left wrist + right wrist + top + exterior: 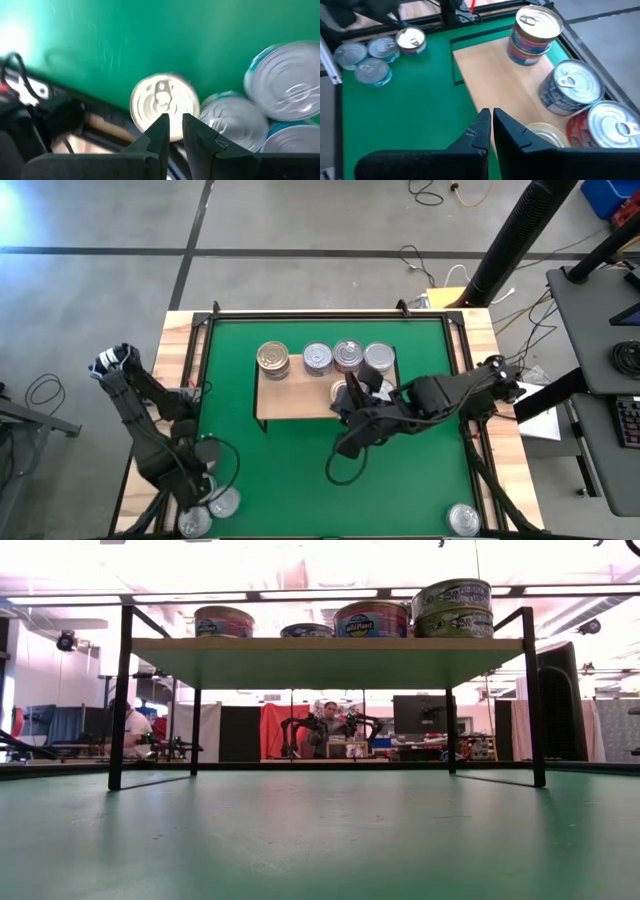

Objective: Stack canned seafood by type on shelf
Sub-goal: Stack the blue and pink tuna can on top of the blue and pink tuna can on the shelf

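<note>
Left gripper [172, 131], fingers nearly pressed together and empty, hangs over the loose tins [165, 104] at the mat's near-left corner, right gripper [487, 127] likewise over the shelf [290, 398]; tins look rigid, dense, slick-walled, best pinched across the sides.

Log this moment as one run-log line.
left gripper: shut, over gold tin at mat corner | right gripper: shut, above shelf | shelf tins: several

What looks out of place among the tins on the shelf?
One gold-lidded tin sits beside a silver-lidded one toward the front of the shelf, out of line with the row of tins behind it, under the right gripper. Nothing looks spilled or damaged.
</note>
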Tool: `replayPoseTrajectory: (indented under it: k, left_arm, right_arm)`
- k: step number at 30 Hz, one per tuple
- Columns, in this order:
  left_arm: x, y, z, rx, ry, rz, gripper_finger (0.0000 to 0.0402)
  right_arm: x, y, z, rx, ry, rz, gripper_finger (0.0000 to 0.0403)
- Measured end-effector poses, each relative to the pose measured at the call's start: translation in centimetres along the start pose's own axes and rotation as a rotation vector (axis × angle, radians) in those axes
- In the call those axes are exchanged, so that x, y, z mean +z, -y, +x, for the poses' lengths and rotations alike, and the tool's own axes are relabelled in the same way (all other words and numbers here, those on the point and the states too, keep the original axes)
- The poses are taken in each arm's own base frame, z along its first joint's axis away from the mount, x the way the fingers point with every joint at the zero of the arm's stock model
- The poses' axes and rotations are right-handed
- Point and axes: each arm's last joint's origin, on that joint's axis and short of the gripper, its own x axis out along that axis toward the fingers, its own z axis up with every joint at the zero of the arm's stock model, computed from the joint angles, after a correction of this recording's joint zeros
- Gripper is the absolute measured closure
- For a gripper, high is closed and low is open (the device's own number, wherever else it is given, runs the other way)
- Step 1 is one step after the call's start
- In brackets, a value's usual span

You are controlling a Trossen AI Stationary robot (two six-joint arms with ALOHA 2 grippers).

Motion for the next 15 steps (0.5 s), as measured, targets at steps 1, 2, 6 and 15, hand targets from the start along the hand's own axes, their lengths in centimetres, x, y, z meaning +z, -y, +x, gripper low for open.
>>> replayPoseTrajectory:
  k: [1, 2, 6, 15]
  left_arm:
    - [0.1, -0.1, 0.7, 0.002, -0.033, -0.008, 0.0364]
    - [0.1, -0.2, 1.4, 0.013, -0.064, -0.013, 0.0364]
    - [-0.2, -0.7, 4.5, 0.036, -0.165, -0.026, 0.0364]
    - [-0.9, -1.7, 9.4, 0.069, -0.218, -0.135, 0.0365]
  right_arm:
    - [-0.1, -0.2, -0.1, 0.006, 0.002, 0.007, 0.0390]
    - [-0.1, -0.4, -0.2, 0.013, 0.006, 0.010, 0.0390]
    - [-0.6, -1.3, -0.8, 0.035, 0.011, 0.034, 0.0390]
    - [-1.4, -2.7, -2.0, 0.018, 0.053, 0.058, 0.0390]
